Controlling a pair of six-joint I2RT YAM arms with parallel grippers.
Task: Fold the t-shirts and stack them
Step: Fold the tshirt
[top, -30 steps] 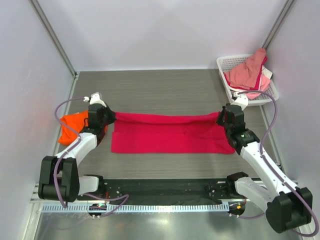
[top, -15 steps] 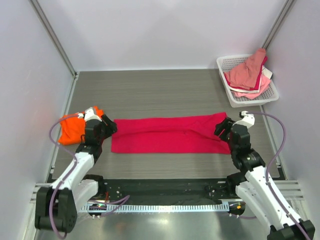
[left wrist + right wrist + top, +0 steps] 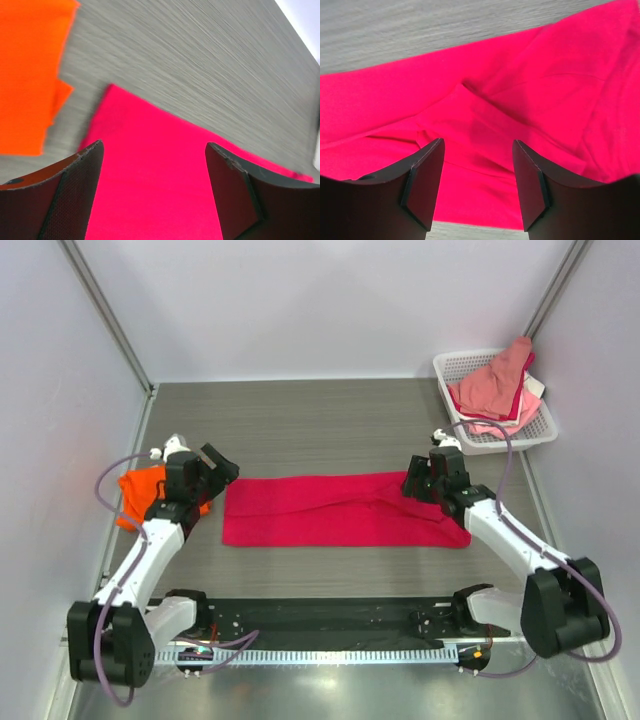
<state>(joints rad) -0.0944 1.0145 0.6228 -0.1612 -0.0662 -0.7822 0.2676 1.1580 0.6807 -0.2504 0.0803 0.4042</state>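
A crimson-red t-shirt (image 3: 335, 510) lies flat as a long folded band across the middle of the table, also filling the left wrist view (image 3: 155, 190) and the right wrist view (image 3: 520, 100). An orange t-shirt (image 3: 135, 495) sits bunched at the left wall, partly hidden by the left arm; it shows at the upper left of the left wrist view (image 3: 27, 75). My left gripper (image 3: 218, 466) hovers open above the red shirt's left end (image 3: 156, 172), nothing between its fingers. Over the shirt's right end my right gripper (image 3: 412, 483) stands open (image 3: 477, 187), holding nothing.
A white lattice basket (image 3: 447, 367) with pink and red clothes heaped in it stands at the back right corner. Grey walls close in on the left, back and right. A black rail (image 3: 320, 620) runs along the near edge between the arm bases.
Both grippers were shut on the red shirt's ends a second ago; they have let go and opened. The shirt now lies flat, and the left gripper has risen slightly and the right one has come down.
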